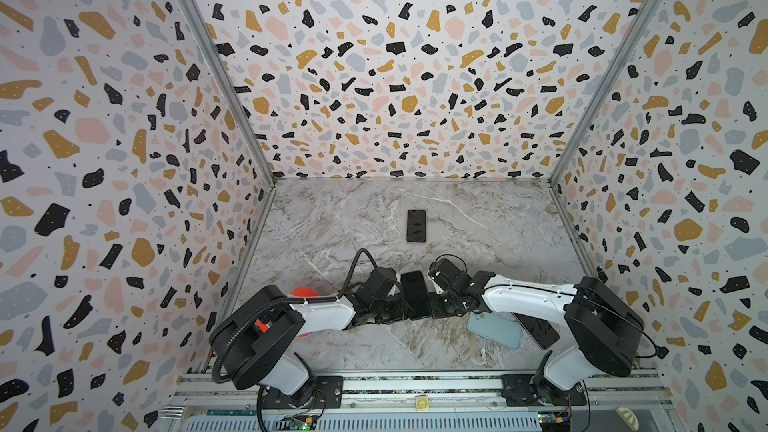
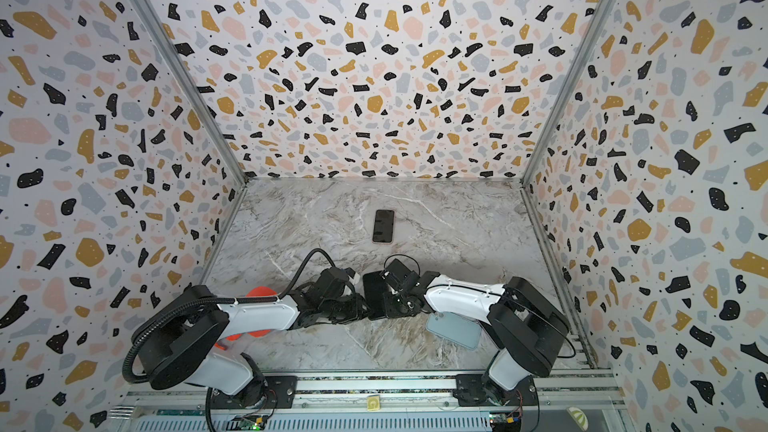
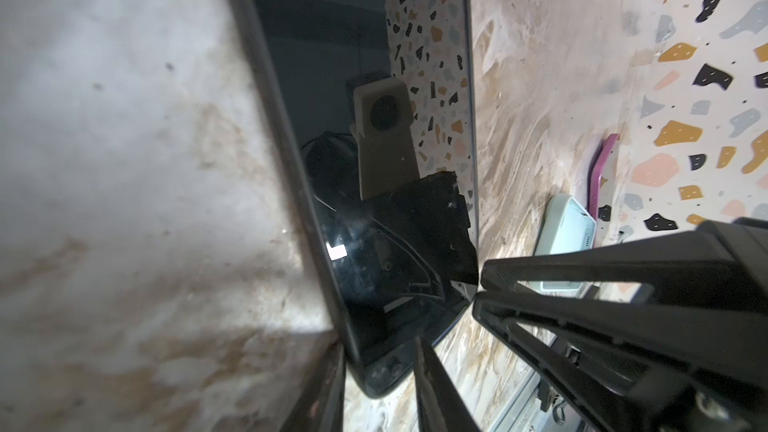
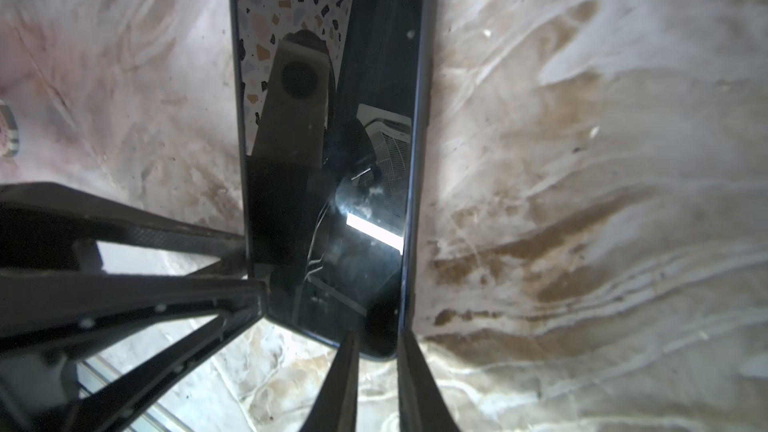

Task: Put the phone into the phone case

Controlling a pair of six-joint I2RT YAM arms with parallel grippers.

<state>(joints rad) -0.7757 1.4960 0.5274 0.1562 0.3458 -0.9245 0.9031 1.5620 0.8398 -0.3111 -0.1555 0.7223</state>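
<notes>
Two robot arms meet over the middle of a marble worktop (image 1: 478,209), nearer its front edge, inside a booth with terrazzo-patterned walls. Between them a black phone (image 1: 414,293) is held up off the surface, its glossy screen reflecting the wrist cameras. The left tool (image 3: 380,361) has its two fingers closed on one short end of the phone. The right tool (image 4: 376,353) straddles an end of the same phone in its wrist view, fingers to either side of the edge; whether they pinch it or stand slightly loose cannot be told.

A pale blue phone case (image 1: 494,329) lies flat near the front right corner of the worktop, partly under the right arm (a dark phone (image 1: 536,330) sits just beside it, toward the right edge). Another black phone (image 1: 416,225) with a pinkish rim lies face up, well apart, toward the back of the worktop at centre. An orange object (image 1: 303,293) shows behind the left arm, mostly hidden.
</notes>
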